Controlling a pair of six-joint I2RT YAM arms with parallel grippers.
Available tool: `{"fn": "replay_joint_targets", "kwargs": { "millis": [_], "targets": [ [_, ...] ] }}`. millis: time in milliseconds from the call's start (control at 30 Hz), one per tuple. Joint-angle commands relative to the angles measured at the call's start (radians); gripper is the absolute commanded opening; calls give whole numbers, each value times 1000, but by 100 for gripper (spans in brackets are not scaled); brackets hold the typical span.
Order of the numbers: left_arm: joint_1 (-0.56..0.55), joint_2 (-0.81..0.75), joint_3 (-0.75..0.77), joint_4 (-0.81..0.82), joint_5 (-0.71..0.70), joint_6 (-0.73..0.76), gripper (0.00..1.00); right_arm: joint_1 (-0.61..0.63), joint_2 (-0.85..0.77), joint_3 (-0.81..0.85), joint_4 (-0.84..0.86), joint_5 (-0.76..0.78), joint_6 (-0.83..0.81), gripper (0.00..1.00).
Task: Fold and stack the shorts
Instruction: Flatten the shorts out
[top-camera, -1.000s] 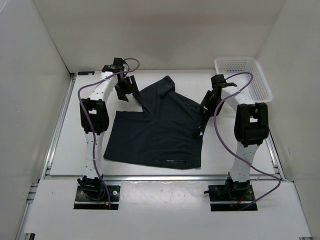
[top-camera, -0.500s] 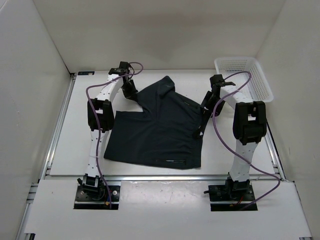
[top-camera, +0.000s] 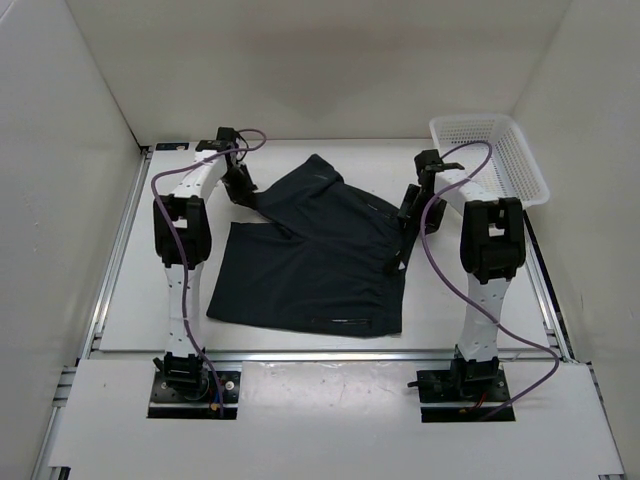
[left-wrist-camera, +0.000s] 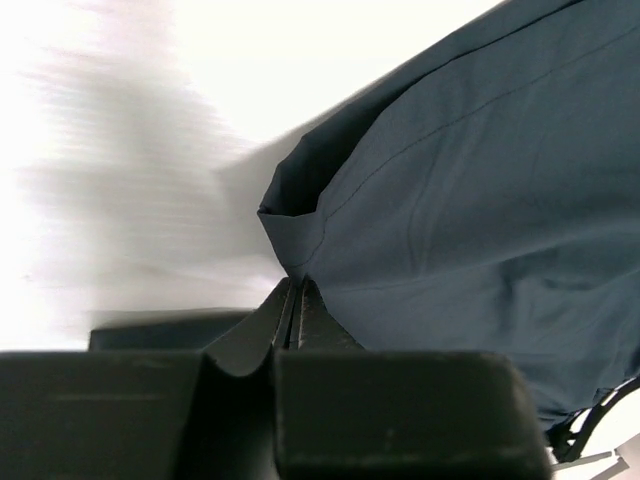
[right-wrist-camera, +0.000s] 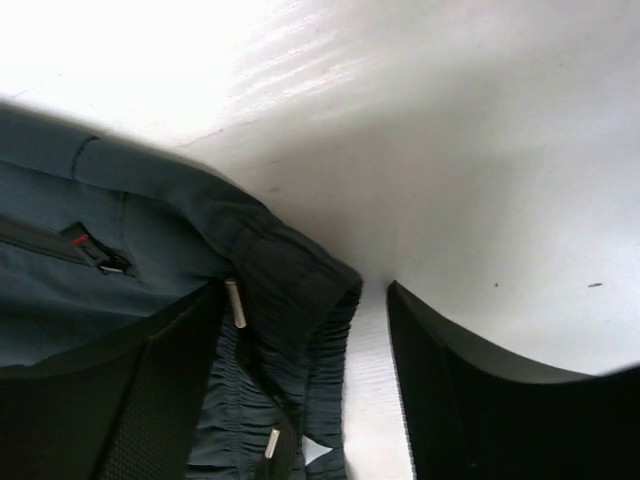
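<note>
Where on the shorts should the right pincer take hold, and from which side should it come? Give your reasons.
Take the elasticated waistband corner of the shorts, coming in from their right edge. That corner is thick and gathered, probably a firm bite, and it sits between the open right pincer's fingers. The left pincer pinches the far hem.

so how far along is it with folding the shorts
Early on. Done: the shorts lie spread on the table, one flap loosely over the rest. In hand: the left gripper is shut on a fabric corner; the right gripper is open at the waistband. Left: a neat fold and stacking.
</note>
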Motion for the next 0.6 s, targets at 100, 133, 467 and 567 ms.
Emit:
{"fn": "replay_joint_targets", "kwargs": {
  "millis": [100,133,467,567],
  "targets": [
    [53,-114,-51,13,18,50,10,29,44,59,76,-20,-20,61],
    [62,-124,-64,13,18,50,10,29,66,74,76,-20,-20,51],
    [151,-268,-323,53,-39,58,10,83,174,238,60,-2,19,0],
    [160,-343,-391,63,-51,47,10,83,205,284,38,9,28,0]
  ]
}}
